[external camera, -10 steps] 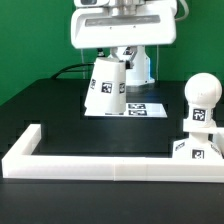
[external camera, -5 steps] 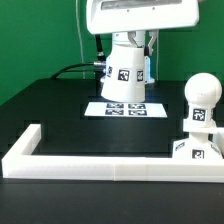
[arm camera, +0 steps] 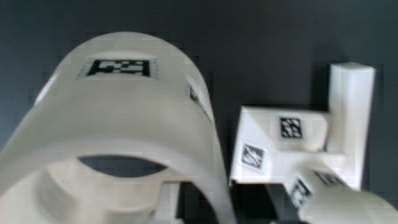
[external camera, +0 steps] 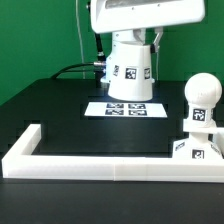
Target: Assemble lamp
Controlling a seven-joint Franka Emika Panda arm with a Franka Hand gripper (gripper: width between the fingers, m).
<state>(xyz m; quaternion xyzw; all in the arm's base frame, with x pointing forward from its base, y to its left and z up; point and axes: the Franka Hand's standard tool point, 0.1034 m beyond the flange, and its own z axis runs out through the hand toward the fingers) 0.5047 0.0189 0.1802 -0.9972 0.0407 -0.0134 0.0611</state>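
Observation:
My gripper [external camera: 128, 38] is shut on the white cone-shaped lamp shade [external camera: 130, 68] and holds it in the air above the marker board [external camera: 125, 108]. The shade carries square tags and fills most of the wrist view [arm camera: 125, 130]. The round-headed bulb [external camera: 203, 95] stands upright on the tagged angular lamp base [external camera: 196, 145] at the exterior view's right, inside the border corner. Base and bulb also show in the wrist view, the base [arm camera: 285, 135] beside the shade, the bulb [arm camera: 338, 190] at the frame's corner. My fingertips show at the shade's rim, one inside and one outside.
A long white rail-like border [external camera: 110, 162] runs along the table's front and turns back at both ends. A strip of it shows in the wrist view [arm camera: 352, 100]. Black cables [external camera: 75, 70] lie behind the marker board by the arm's foot.
The gripper has lifted the shade higher and carried it toward the exterior view's right, turning it more upright. Base and bulb have not moved.

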